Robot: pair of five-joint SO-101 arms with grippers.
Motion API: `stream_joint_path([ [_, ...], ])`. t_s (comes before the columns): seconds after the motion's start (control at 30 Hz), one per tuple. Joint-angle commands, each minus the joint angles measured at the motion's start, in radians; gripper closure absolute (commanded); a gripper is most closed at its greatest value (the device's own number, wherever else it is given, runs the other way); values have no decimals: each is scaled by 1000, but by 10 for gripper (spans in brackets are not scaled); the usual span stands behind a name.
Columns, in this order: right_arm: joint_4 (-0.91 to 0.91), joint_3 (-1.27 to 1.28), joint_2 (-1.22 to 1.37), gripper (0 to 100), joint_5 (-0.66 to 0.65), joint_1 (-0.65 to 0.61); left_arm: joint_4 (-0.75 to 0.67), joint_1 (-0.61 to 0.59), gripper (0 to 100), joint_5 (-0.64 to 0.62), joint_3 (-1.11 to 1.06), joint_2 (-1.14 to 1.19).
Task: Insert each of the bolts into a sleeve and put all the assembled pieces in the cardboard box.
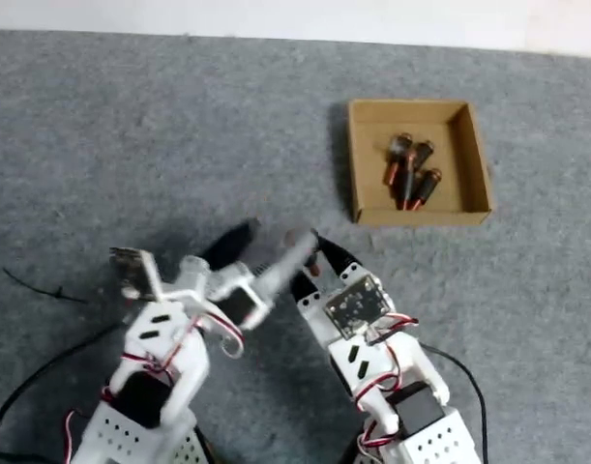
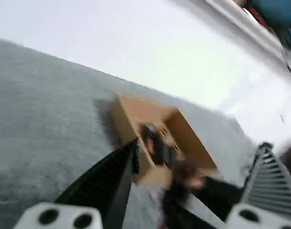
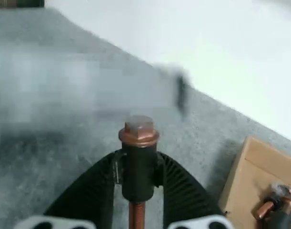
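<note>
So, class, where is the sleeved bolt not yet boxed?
In the right wrist view, the sleeved bolt is held in the right gripper, short of the cardboard box.

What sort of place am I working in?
Probably a small indoor test bench: a grey mat as the work surface, a plain white wall behind, and a cardboard box holding assembled pieces.

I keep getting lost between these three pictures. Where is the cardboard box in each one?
High view: the cardboard box sits upper right, beyond both arms.
Left wrist view: the box is mid-picture, blurred, one corner towards the camera.
Right wrist view: the box is cut off at the picture's edge, past the held bolt.
Shared landmark: the dark assembled pieces lying inside it.
</note>
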State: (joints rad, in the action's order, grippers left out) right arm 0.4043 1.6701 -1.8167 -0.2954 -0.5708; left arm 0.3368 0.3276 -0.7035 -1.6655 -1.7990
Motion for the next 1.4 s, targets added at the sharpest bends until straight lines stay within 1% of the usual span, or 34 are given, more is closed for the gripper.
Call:
stream_joint_path([
  [0.0,-7,16,-22,995,-5,18,-21,-71,678,-69,59,-8],
  [0.23,-7,18,-22,995,-5,21,-21,-70,681,-68,54,-1],
  [0.27,-7,18,-22,995,-5,24,-21,-70,681,-48,48,1],
  [0.37,-7,18,-22,995,-2,67,-25,-70,681,81,8,-5],
  [0.43,-7,18,-22,995,-2,81,-26,-68,690,118,-15,-7],
  [0.47,-7,18,-22,995,-2,81,-26,-61,710,123,-21,-7],
  [0.53,-7,21,-22,995,-2,81,-26,-42,785,123,-25,-7],
  [0.67,-25,44,-22,995,-2,85,-26,-25,998,124,-27,-7],
  [0.77,-76,76,-22,995,-2,97,-58,-33,965,124,-31,1],
  [0.83,-124,99,-19,995,-2,120,-78,-39,995,124,-31,2],
  [1.0,-130,107,-15,995,-2,145,-74,-84,992,127,-31,4],
  [1.17,-130,107,-18,995,-2,148,-52,-88,992,253,-31,4],
  [1.23,-131,107,-19,995,-2,150,-23,-88,992,267,-31,4],
  [1.37,-133,107,-15,995,0,151,-20,-88,992,267,-31,4],
])
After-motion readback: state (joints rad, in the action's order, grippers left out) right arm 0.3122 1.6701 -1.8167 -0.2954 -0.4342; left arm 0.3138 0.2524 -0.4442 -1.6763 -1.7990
